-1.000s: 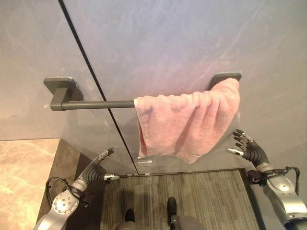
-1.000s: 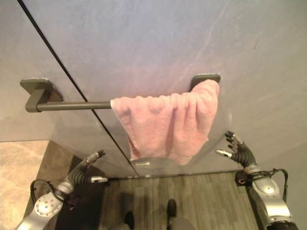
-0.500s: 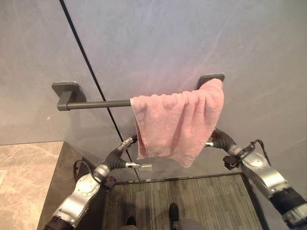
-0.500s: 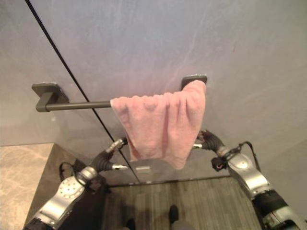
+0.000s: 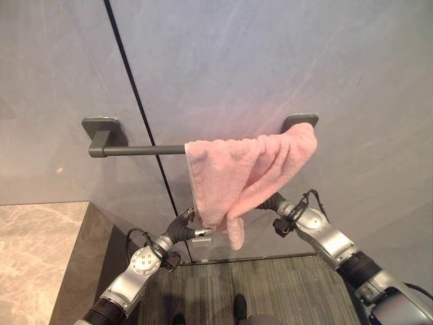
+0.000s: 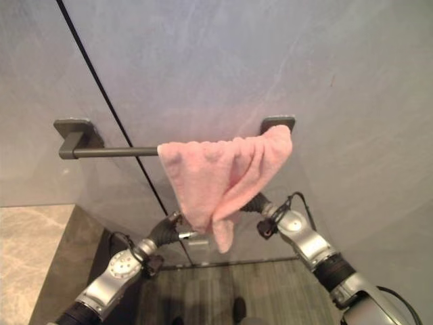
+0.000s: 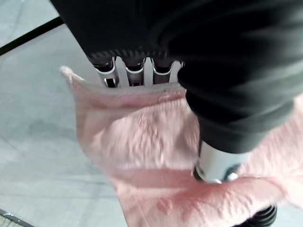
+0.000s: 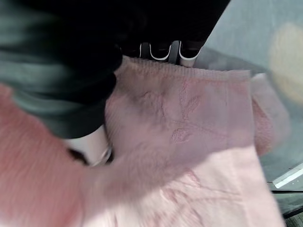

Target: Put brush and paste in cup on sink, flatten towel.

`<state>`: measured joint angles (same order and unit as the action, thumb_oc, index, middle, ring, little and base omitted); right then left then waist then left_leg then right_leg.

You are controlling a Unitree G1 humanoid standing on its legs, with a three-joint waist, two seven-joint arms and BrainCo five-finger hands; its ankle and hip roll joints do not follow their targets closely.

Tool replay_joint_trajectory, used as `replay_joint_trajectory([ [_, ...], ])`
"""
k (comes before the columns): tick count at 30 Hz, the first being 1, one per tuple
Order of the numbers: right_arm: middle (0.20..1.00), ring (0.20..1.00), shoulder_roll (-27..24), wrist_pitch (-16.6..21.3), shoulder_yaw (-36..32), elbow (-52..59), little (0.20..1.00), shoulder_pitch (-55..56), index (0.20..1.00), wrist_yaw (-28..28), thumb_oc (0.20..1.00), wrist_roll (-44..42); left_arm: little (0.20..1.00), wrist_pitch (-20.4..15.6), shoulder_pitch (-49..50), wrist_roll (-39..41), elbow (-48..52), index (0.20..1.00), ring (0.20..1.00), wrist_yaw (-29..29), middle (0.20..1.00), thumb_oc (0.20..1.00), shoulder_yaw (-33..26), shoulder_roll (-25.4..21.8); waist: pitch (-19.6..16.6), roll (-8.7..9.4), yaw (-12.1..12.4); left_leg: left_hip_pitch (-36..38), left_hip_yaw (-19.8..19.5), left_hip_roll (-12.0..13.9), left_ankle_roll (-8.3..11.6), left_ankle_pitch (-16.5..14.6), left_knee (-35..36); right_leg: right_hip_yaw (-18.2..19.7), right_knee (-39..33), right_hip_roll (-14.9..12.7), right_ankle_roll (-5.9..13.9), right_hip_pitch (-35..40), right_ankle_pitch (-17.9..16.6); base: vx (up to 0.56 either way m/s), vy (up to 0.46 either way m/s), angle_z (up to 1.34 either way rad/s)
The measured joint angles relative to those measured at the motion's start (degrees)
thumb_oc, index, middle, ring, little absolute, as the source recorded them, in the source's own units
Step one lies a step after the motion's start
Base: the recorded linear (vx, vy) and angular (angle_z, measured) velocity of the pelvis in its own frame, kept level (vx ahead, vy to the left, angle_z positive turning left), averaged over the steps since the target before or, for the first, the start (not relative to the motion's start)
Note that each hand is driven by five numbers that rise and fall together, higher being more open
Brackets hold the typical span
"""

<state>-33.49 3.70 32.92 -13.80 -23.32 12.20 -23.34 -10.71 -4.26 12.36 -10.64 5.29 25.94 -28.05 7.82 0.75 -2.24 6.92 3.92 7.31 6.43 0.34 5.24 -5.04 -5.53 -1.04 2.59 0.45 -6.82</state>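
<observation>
towel (image 5: 237, 176): hung bunched on the wall bar (image 5: 139, 149) | left hand (image 7: 208, 161): closing on side edge near lower corner, thumb in front, fingers behind | right hand (image 8: 90, 146): closing likewise on opposite side edge | likely so it can be pulled flat

We see a pink towel (image 5: 233, 177) of soft, looped terry cloth, matt and nubbly, with a flat woven border band. It hangs on a dark grey metal bar (image 5: 139, 149) with a dull satin finish. Behind it the wall (image 5: 270, 61) looks like smooth grey stone-effect panels with a faint sheen.
</observation>
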Motion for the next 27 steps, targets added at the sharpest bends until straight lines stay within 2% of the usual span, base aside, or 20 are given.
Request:
replay_joint_trajectory([
  [2, 0.2, 0.2, 0.1, 0.06, -1.03, 0.87, 0.2, 1.24, 0.2, -0.93, 0.2, 0.06, 0.2, -0.02, -0.01, -0.2, 0.09, 0.2, 0.2, -0.22, 0.2, 0.2, -0.49, -0.47, -0.03, 0.05, -0.02, -0.3, -0.05, 0.04, 0.02, 0.01, 0.0, 0.0, 0.0, 0.02, 0.02, -0.27, 0.02, 0.03, 0.063, 0.02],
  [4, 0.2, 0.2, 0.54, 0.09, -7.04, 4.42, 0.2, 7.15, 0.2, -2.04, 0.2, 0.13, 0.2, -0.08, 0.57, -1.76, 1.94, 0.2, 0.2, -0.22, 0.2, 0.2, -1.1, -1.47, -0.03, 0.05, 0.37, -0.99, -0.31, 0.06, 0.06, 0.07, 0.02, -0.4, 0.0, -0.02, 0.03, -0.64, 0.08, 0.04, 0.056, 0.1],
  [7, 0.2, 0.2, 0.8, 0.08, -8.42, 5.62, 0.2, 9.93, 0.2, -2.8, 0.2, 0.63, 0.2, -0.14, 0.79, -2.48, 5.17, 0.2, 0.2, -0.19, 0.2, 0.2, -1.24, -2.63, -0.03, 0.05, 0.23, -0.9, -0.25, -0.02, 0.06, 0.04, 0.02, -0.22, 0.0, -0.06, 0.13, -0.68, 0.16, 0.04, 0.039, 0.0],
  [8, 0.2, 0.2, 0.87, 0.09, -11.62, 8.96, 0.2, 12.92, 0.2, -3.12, 0.2, 0.68, 0.2, -0.25, 1.21, -3.94, 8.7, 0.2, 0.2, -0.02, 0.2, 0.2, -2.02, -3.95, -0.03, 0.05, 0.08, -1.04, -0.26, -0.05, 0.05, 0.04, 0.06, -0.33, 0.0, -0.11, 0.17, -0.72, 0.2, 0.04, 0.039, -0.02],
  [11, 0.2, 0.2, 1.07, 0.18, -13.76, 13.52, 0.2, 15.86, 0.2, -3.09, 0.2, 0.02, 0.2, -0.84, 1.6, -4.05, 13.29, 0.2, 0.2, -0.05, 0.2, 0.2, -5.02, -5.09, -0.03, 0.05, -0.32, -1.01, -0.23, -0.05, 0.03, 0.0, 0.05, -0.25, 0.0, -0.1, 0.17, -0.78, 0.2, 0.01, 0.011, 0.0],
  [15, 0.2, 0.2, 0.6, 0.91, -18.69, 26.11, 0.2, 22.51, 0.2, -1.68, 0.2, -4.26, 0.2, -2.73, 5.17, -3.85, 23.73, 0.2, 0.2, -0.24, 0.2, 0.2, -11.65, -5.33, -0.05, 0.1, -0.32, -1.12, -0.1, -0.06, -0.01, -0.25, 0.07, -0.22, 0.01, -0.13, 0.26, -0.94, 0.27, 0.03, 0.017, -0.01],
  [19, 0.2, 0.2, 3.55, 3.54, -20.37, 31.71, 0.2, 23.75, 0.2, -0.82, 0.2, -7.6, 0.2, -5.4, 9.65, -3.14, 28.71, 0.2, 0.2, -1.28, 0.2, 0.2, -16.31, -1.34, -0.27, 0.47, -0.06, -1.29, -0.12, -0.21, -0.16, -0.48, 0.3, -0.25, 0.01, -0.32, 0.74, -0.84, 0.85, 0.01, -0.001, 0.02],
  [20, 0.2, 0.2, 5.2, 3.84, -18.87, 32.37, 0.2, 22.83, 0.2, -0.58, 0.2, -7.62, 0.2, -5.91, 12.0, -1.72, 29.03, 0.2, 0.2, -2.95, 0.2, 0.2, -18.3, 3.66, -0.49, 0.82, 0.15, -1.49, -0.42, -0.55, -0.23, -0.48, 0.06, -0.47, 0.0, -0.63, 0.79, -1.12, 0.9, 0.02, -0.002, 0.1],
  [22, 0.2, 0.2, 5.76, 3.86, -17.98, 32.26, 0.2, 22.09, 0.2, -0.8, 0.2, -7.61, 0.2, -6.16, 12.91, -2.15, 29.39, 0.2, 0.2, -4.29, 0.2, 0.2, -18.79, 3.91, -0.71, 0.99, 1.62, -2.15, -0.64, -0.54, -0.24, -0.48, 0.06, -0.77, 0.01, -0.8, 0.83, -1.42, 0.86, 0.01, -0.013, 0.13],
  [25, 0.2, 0.2, 8.96, 4.52, -13.81, 30.28, 0.2, 19.95, 0.2, -2.27, 0.2, -7.52, 0.2, -8.08, 15.41, -2.24, 26.34, 0.2, 0.2, -9.75, 0.2, 0.2, -18.71, 8.73, -0.92, 1.0, 3.19, -2.33, -2.37, -0.89, -0.37, -0.33, 0.04, -2.6, 0.06, -1.23, 0.87, -0.39, 0.96, -0.03, -0.032, 0.31],
  [27, 0.2, 0.2, 11.38, 4.6, -10.69, 26.83, 0.2, 18.22, 0.2, -3.45, 0.2, -7.49, 0.2, -8.11, 16.82, -2.31, 22.5, 0.2, 0.2, -11.52, 0.2, 0.2, -18.16, 8.65, -1.14, 1.09, 4.23, -2.96, -3.89, -1.01, -0.37, -0.17, -0.03, -3.91, 0.01, -1.42, 0.93, -0.48, 1.23, -0.01, -0.001, 0.34],
])
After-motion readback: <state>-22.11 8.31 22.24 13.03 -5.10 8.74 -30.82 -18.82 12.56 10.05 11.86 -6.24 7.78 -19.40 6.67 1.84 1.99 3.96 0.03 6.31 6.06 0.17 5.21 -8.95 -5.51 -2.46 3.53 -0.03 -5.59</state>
